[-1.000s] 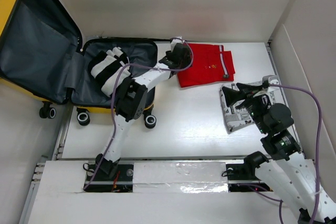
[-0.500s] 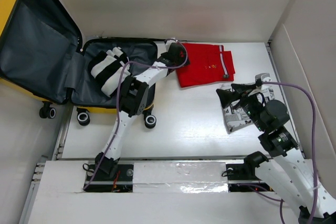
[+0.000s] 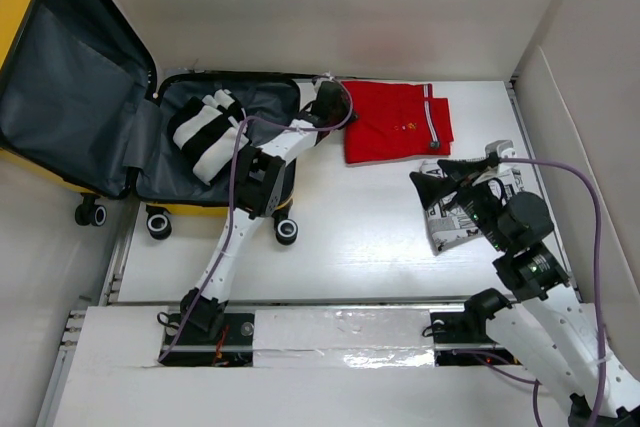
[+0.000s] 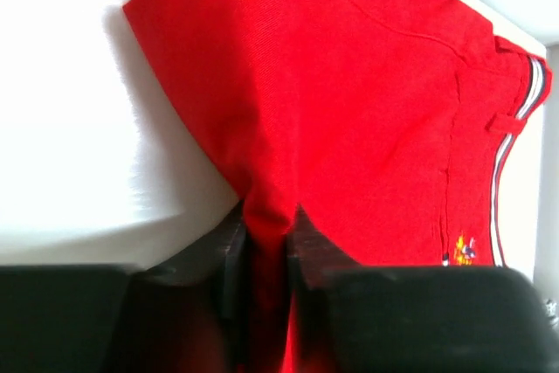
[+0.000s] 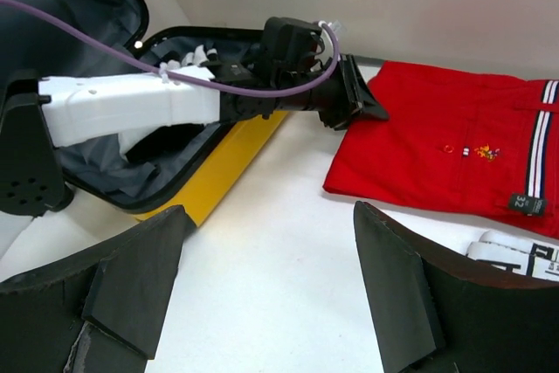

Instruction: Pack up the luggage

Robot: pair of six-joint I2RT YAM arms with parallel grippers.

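Gripping the red garment (image 4: 367, 85) with the left tool (image 4: 266, 233): fingers (image 4: 223, 251) closed on a pinched-up fold at the garment's left edge. Confirmed from overhead: same tool at the garment's left side, with the arm stretched over the near right corner of the suitcase (image 3: 70, 87). Found the rest of the red garment lying folded and flat on the white surface (image 3: 350, 247), far middle, just beside the suitcase. Noted striped trim down its right edge, plus a small emblem and a size label.

Recorded the right tool (image 3: 437, 175) as open, fingers spread wide with nothing between them. Held above the surface over the left part of a black-and-white printed cloth (image 3: 445, 232), near the red garment's near right corner. Not touching that cloth.

Located the suitcase at the far left of the surface, opened out. Found the lid propped up toward the left wall, dark grey lining facing in, yellow shell showing at the rim. Found the base flat on the surface, holding a black-and-white striped bundle (image 3: 205, 132). Noted black wheels (image 3: 160, 222) along the near side.
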